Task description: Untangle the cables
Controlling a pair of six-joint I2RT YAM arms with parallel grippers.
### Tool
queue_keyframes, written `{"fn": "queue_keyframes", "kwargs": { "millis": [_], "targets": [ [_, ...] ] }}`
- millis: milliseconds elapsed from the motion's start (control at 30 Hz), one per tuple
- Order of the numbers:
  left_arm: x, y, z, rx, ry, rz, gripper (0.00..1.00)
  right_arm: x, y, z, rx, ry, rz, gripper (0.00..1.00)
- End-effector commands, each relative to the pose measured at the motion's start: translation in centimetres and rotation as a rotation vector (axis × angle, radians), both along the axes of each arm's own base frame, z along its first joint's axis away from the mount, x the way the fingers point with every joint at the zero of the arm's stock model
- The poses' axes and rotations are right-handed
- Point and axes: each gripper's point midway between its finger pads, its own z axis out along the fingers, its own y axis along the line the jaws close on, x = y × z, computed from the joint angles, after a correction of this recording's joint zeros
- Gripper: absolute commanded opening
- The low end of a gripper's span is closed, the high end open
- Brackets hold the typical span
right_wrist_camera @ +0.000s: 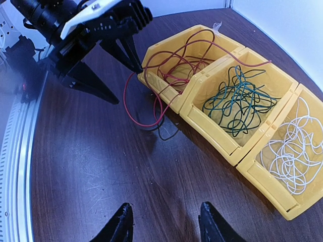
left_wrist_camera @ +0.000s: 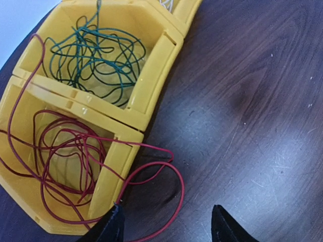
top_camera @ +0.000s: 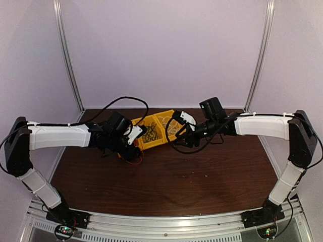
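Cables (right_wrist_camera: 237,98) in red, green and white lie in three yellow bins (right_wrist_camera: 209,135).

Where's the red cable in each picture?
Top external: red cable faint, centre-left, at the left end of the yellow bins.
Left wrist: red cable lower left, spilling over its bin.
Right wrist: red cable upper middle, leftmost bin.
Landmark: the green cable in the middle bin.
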Motion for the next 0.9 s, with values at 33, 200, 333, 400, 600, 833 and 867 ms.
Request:
{"fn": "queue_keyframes", "kwargs": {
  "millis": [33,200,333,400,600,833,867],
  "targets": [
    [-0.6,-1.6,-2.6,0.201,-0.079,-0.170,0.61,0.2,-0.5,0.2,0.010,0.019,-0.002,0.46],
    [-0.5,-1.1,-4.1,0.370,-0.130,-0.250,0.61,1.4,-2.3,1.9,0.052,0.053,-0.022,0.46],
    [0.3,-0.9,-4.6,0.472,-0.190,-0.276,0.62,2.5,-4.0,2.5,0.076,0.048,-0.063,0.47],
    [0.8,-0.5,-5.5,0.530,-0.205,-0.280,0.62,2.7,-4.3,2.5,0.086,0.060,-0.067,0.47],
    [3.3,0.0,-7.3,0.677,-0.243,-0.238,0.49,2.8,-4.4,2.2,0.095,0.084,-0.064,0.47],
    [5.5,-0.8,-5.6,0.667,-0.309,-0.187,0.17,2.9,-4.5,1.9,0.096,0.093,-0.065,0.47],
    [5.9,-0.7,-5.2,0.664,-0.315,-0.173,0.08,2.9,-4.5,1.9,0.096,0.094,-0.065,0.47]
  ]
}}
